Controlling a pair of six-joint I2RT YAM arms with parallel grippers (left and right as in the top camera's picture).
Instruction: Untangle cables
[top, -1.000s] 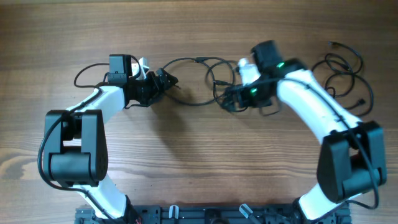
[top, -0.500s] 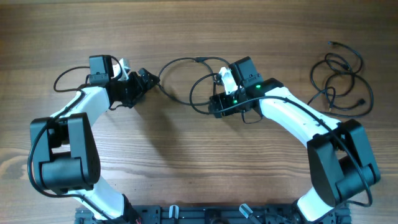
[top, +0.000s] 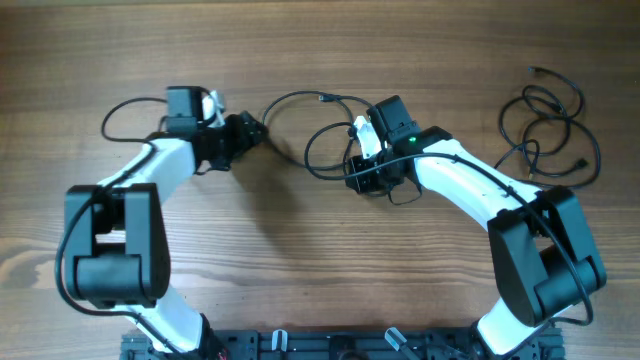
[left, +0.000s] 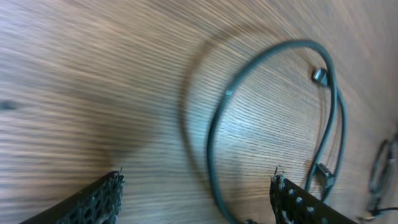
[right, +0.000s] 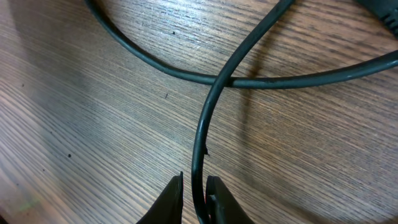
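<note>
On the wood table (top: 300, 260) I count 2 groups of black cable: 1 loose cable (top: 320, 97) lying in loops near the middle, and 1 tangled pile (top: 548, 125) at the far right, well apart from it; how many cords are in the pile I cannot tell. The right gripper (right: 195, 178) is closed narrow w/ the loose cable pinched btw. its fingertips, near the spot where 2 strands cross. The left gripper (left: 197, 179) is wide apart, and a part of the same loop passes btw. its fingers w/o any grip.

Bright, even light; the cable (right: 199, 134) casts a soft shadow; left wrist view blurred.
</note>
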